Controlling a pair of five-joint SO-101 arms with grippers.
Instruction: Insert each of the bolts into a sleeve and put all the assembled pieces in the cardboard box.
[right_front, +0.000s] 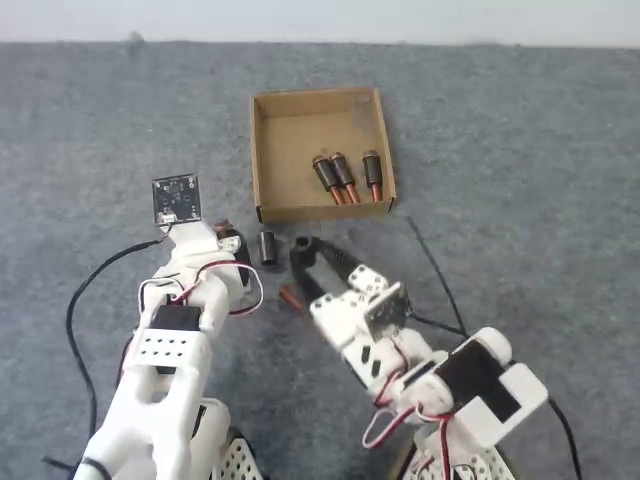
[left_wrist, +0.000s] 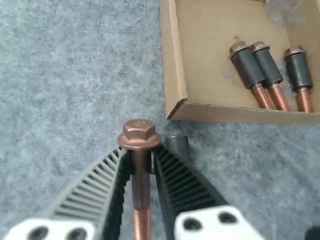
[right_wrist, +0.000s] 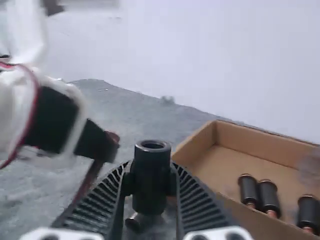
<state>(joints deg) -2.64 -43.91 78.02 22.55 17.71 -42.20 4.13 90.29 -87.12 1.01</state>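
1. Grey carpet (right_front: 520, 150) covers the table, with a white wall (right_wrist: 225, 50) behind it.
2. A copper-coloured hex-head metal bolt (left_wrist: 139, 136) is clamped in the left gripper (left_wrist: 140, 151). Its shank runs between the ribbed black jaws and its head sits just past the tips.
3. A black cylindrical sleeve (right_wrist: 151, 182) is pinched upright in the right gripper (right_wrist: 151, 169), bore facing up.
4. The held bolt and held sleeve are near each other but apart. The sleeve is just in front of the near wall of the open brown cardboard box (right_front: 300, 125), the bolt to the left of its front-left corner.
5. The box holds three assembled pieces (right_front: 343, 177), black sleeves on copper bolts. They lie side by side toward its right side, threaded ends pointing at the arms.
6. A second black sleeve (right_front: 267, 247) lies loose on the carpet between the two grippers, near the box's front corner.
7. A second copper bolt (right_front: 290, 297) lies loose on the carpet beside the right arm's fingers, on the side away from the box.
8. Black cables (right_front: 72, 310) trail over the carpet beside both arms.
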